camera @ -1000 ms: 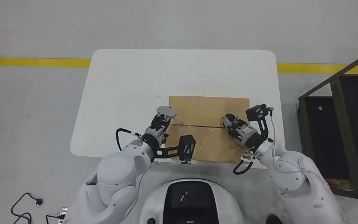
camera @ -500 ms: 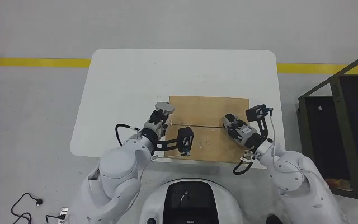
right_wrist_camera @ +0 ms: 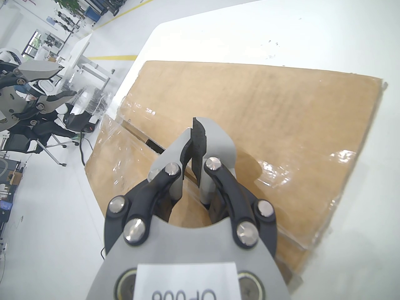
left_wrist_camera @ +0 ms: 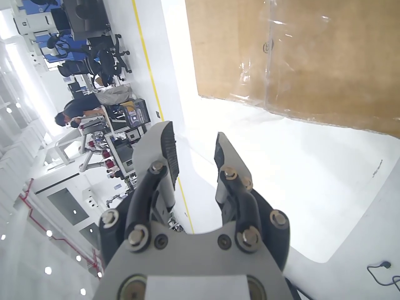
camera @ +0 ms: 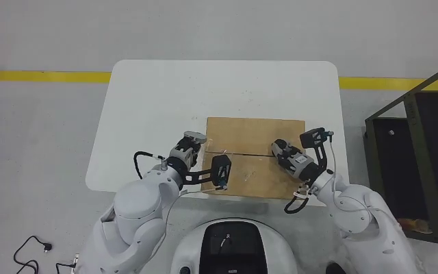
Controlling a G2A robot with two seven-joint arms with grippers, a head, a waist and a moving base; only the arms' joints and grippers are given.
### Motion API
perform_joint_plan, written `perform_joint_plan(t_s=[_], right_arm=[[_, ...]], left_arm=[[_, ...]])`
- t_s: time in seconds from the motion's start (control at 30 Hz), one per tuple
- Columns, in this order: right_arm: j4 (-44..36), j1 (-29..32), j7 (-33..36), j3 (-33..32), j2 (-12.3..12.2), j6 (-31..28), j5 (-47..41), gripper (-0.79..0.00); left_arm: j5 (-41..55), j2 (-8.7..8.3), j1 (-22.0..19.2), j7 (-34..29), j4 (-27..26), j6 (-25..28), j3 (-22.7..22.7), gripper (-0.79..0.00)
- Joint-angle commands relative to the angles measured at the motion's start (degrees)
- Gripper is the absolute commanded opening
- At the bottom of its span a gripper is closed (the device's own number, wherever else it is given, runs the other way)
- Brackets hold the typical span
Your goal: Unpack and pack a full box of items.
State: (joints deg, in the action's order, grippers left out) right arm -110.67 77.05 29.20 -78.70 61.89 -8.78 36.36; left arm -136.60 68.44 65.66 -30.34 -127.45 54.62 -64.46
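Note:
A closed brown cardboard box (camera: 254, 137), its top seam taped, lies flat on the white table (camera: 164, 103) toward the near right. My left gripper (camera: 192, 138) is open just off the box's left edge, over bare table. The left wrist view shows its empty fingers (left_wrist_camera: 168, 154) with the box (left_wrist_camera: 297, 38) beyond them. My right gripper (camera: 278, 146) is shut with nothing in it, resting low over the box top by the seam's right part. In the right wrist view its closed tips (right_wrist_camera: 197, 134) sit above the cardboard (right_wrist_camera: 281, 104) near a small gap in the seam.
A dark metal rack (camera: 404, 147) stands on the floor right of the table. A yellow floor line (camera: 55, 76) runs behind the table. The table's far and left parts are bare white surface.
My left gripper has shifted left, from over the box's left edge to just beside it. The right arm and the box have not moved.

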Motion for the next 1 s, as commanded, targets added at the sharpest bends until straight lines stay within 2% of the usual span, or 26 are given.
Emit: perform_joint_plan(t_s=[0.0, 0.1, 0.17, 0.3, 0.5, 0.77, 0.87, 0.97], right_arm=[[0.01, -0.01, -0.02, 0.02, 0.02, 0.00, 0.03, -0.785], [0.01, -0.01, -0.02, 0.05, 0.05, 0.02, 0.07, -0.785], [0.01, 0.00, -0.04, 0.09, 0.07, 0.03, 0.10, -0.785], [0.02, 0.03, -0.12, 0.17, 0.13, 0.22, 0.01, -0.785], [0.31, -0.23, -0.08, 0.35, 0.22, 0.32, -0.21, -0.785], [2.02, -1.43, 0.27, 1.45, 0.44, 0.46, -0.09, -0.785], [2.52, -1.81, 0.55, 1.76, 0.50, 0.44, 0.03, -0.785], [2.93, -2.16, 0.91, 2.01, 0.54, 0.43, 0.13, -0.785]], left_arm=[[-0.40, 0.00, 0.00, 0.42, 0.14, -0.28, 0.08, -0.505], [-0.67, 0.07, -0.12, 1.08, 0.33, -1.12, 0.31, -0.582], [-0.87, 0.14, -0.19, 1.28, 0.51, -1.76, 0.55, -0.785], [0.07, 0.46, -0.30, 1.27, 0.67, -3.75, 0.81, -0.785], [6.81, 1.55, -0.40, -2.26, 0.99, -6.39, 0.44, -0.785], [26.72, 3.85, -0.08, -14.51, 2.59, -16.90, -2.50, -0.785], [29.84, 4.24, -1.37, -18.06, 2.57, -18.41, -2.91, -0.785], [35.45, 4.72, -1.68, -20.33, 3.06, -22.30, -3.93, -0.785]])
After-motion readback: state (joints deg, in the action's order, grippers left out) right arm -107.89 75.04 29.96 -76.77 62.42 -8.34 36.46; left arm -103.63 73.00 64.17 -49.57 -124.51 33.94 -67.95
